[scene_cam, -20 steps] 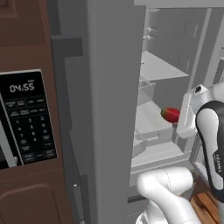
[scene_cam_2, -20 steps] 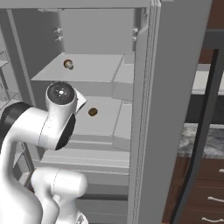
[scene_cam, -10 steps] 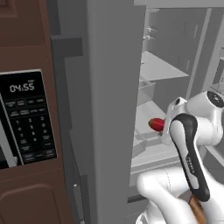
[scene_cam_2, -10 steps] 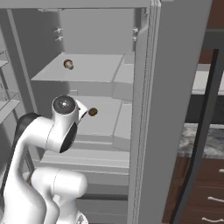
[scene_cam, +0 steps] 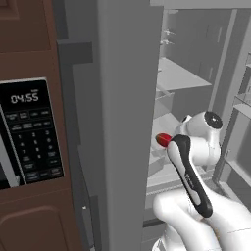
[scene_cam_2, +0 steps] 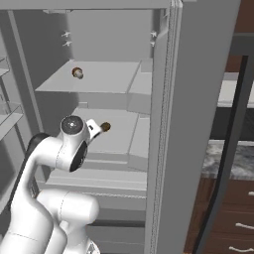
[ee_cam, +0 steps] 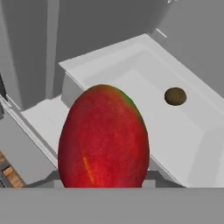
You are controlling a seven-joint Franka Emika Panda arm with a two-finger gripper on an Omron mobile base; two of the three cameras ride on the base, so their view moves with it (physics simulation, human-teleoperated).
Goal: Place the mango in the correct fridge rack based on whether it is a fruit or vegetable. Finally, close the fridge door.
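The hand (ee_cam: 103, 186) pinches the mango (ee_cam: 103, 136) above a white fridge rack (ee_cam: 131, 78); dropped early, it may roll off the edge

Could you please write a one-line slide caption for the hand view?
Red mango held close before the camera, above a white fridge rack where a small brown fruit lies.

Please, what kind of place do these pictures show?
Most likely a simulated home kitchen. An open fridge with white shelves stands beside a built-in microwave in brown cabinets, and a stone-look counter with drawers lies to the right. The mango fits too.
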